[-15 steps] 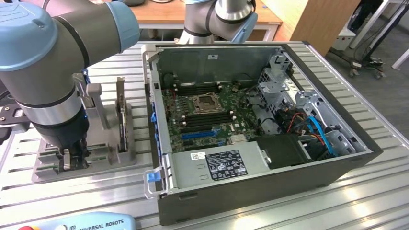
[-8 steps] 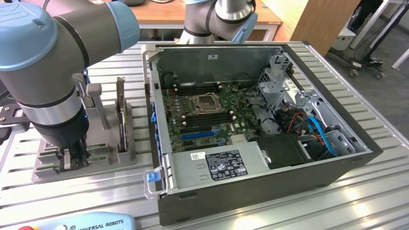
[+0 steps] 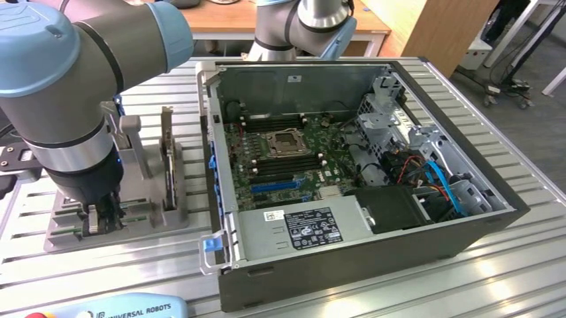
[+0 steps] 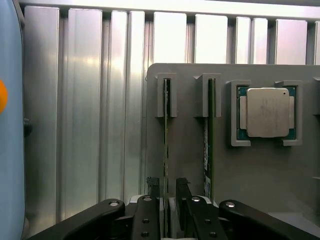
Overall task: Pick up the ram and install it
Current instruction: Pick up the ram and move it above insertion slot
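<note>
One thin green ram stick (image 4: 165, 140) is sitting in its grey holder (image 4: 260, 175) (uninstalled). Black end effector (image 4: 167, 184) is straddling it narrowly.

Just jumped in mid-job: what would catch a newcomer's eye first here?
The open PC case sits mid-scene. On the exterior view's left, the gripper is down at a gray holder, over one ram of two standing on edge; a silver processor lies beside them.
</note>
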{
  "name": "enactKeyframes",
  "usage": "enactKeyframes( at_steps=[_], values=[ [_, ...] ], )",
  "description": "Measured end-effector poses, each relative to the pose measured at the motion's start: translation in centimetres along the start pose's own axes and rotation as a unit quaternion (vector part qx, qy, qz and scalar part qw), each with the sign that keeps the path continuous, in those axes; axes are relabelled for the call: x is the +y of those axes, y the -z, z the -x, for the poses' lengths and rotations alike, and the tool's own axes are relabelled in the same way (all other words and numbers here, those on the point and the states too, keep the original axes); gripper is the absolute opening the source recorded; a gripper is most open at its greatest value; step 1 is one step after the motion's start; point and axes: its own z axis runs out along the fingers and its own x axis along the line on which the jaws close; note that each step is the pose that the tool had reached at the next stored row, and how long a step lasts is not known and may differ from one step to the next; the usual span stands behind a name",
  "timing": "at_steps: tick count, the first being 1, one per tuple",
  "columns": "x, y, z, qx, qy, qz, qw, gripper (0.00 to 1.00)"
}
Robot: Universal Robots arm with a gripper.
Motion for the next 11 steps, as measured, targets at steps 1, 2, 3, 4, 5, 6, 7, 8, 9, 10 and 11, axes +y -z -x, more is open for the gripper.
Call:
enactKeyframes(
  at_steps=[1, 2, 3, 4, 5, 6, 7, 8, 9, 10, 11],
  values=[
    [0.0, 0.0, 0.0, 0.0, 0.0, 0.0, 1.0, 0.27],
    [0.01, 0.0, 0.01, 0.0, 0.0, 0.0, 1.0, 0.27],
    [0.01, 0.0, 0.0, 0.0, 0.0, 0.0, 1.0, 0.27],
    [0.01, 0.0, 0.01, 0.0, 0.0, 0.0, 1.0, 0.27],
    [0.0, 0.0, 0.01, 0.0, 0.0, 0.0, 1.0, 0.27],
    [0.01, 0.0, 0.01, 0.0, 0.0, 0.0, 1.0, 0.27],
    [0.0, 0.0, 0.01, 0.0, 0.0, 0.0, 1.0, 0.27],
    [0.01, 0.0, 0.01, 0.0, 0.0, 0.0, 1.0, 0.26],
    [0.0, 0.0, 0.01, 0.0, 0.0, 0.0, 1.0, 0.26],
    [0.01, 0.0, 0.01, 0.0001, 0.0, 0.0, 1.0, 0.2],
    [0.0, 0.0, 0.01, 0.0001, 0.0, 0.0, 1.0, 0.13]
  ],
)
